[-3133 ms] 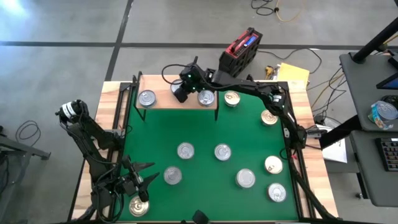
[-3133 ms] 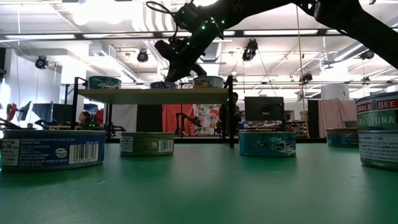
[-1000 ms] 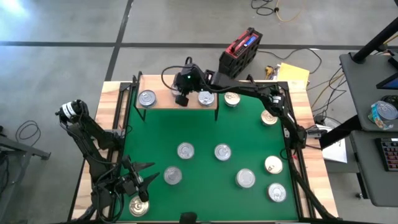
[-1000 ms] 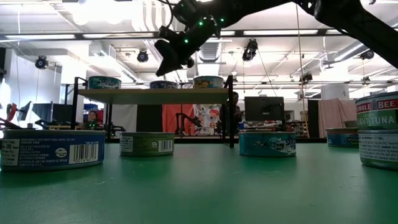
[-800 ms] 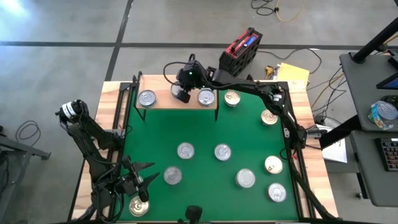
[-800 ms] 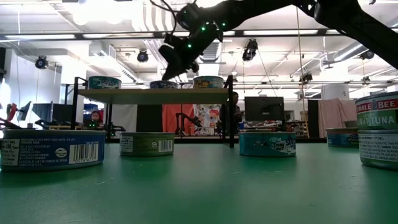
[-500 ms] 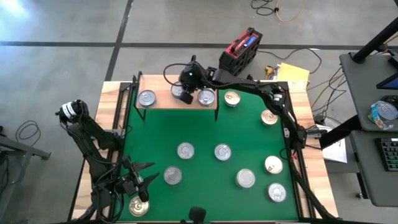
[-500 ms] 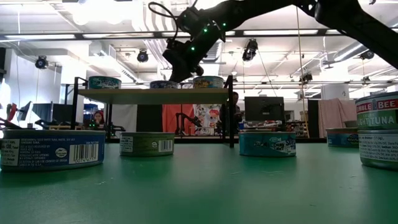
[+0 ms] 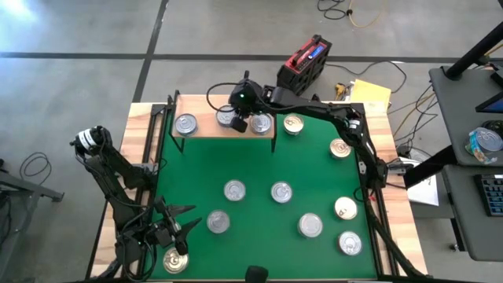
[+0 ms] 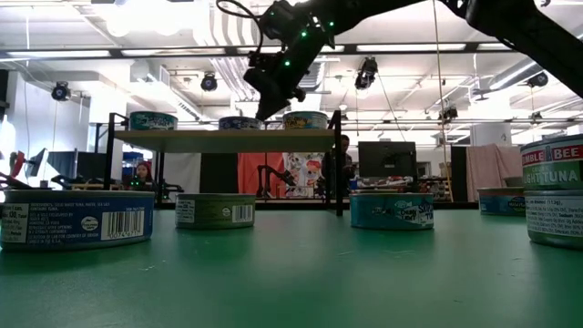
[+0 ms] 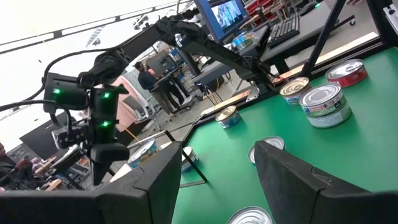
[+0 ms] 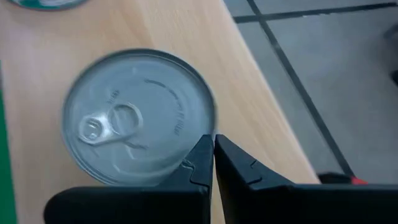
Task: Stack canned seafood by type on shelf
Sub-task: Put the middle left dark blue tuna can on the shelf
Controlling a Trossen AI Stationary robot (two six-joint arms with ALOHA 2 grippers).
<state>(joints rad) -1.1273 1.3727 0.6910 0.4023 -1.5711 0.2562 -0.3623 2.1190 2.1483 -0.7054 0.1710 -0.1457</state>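
green matting [image 9: 259,165] covers the wooden bench [image 9: 140,126], and at its far edge stands the shelf [image 9: 206,128], a light-wood board on thin black legs.

on the shelf sit three tins in a row: one silver-topped tin [image 9: 186,123] toward the shelf's left end, a middle tin [image 9: 225,118], and a third tin [image 9: 260,123] toward its right end. the right claw [image 9: 239,123] hangs just over the shelf between the middle tin and the third one, its two fingers pressed together and holding nothing. in the right wrist view the closed fingertips [image 12: 205,163] sit at the rim of the middle tin [image 12: 138,117], whose pull tab faces up; whether they touch it cannot be told. the low view shows the claw [image 10: 266,111] just above the tin tops.

off the shelf's right end lies a gold-topped tin [image 9: 293,123], with another [image 9: 340,148] farther right. nearer the front of the mat lie more silver-topped tins [image 9: 234,189], well apart from the shelf.

the right arm [image 9: 330,118] reaches in from the mat's right side and stretches along the far edge to the shelf. the left claw [image 9: 174,228] waits at the near left corner, far from the shelf, fingers spread, just beside a tin [image 9: 174,259] and gripping nothing.
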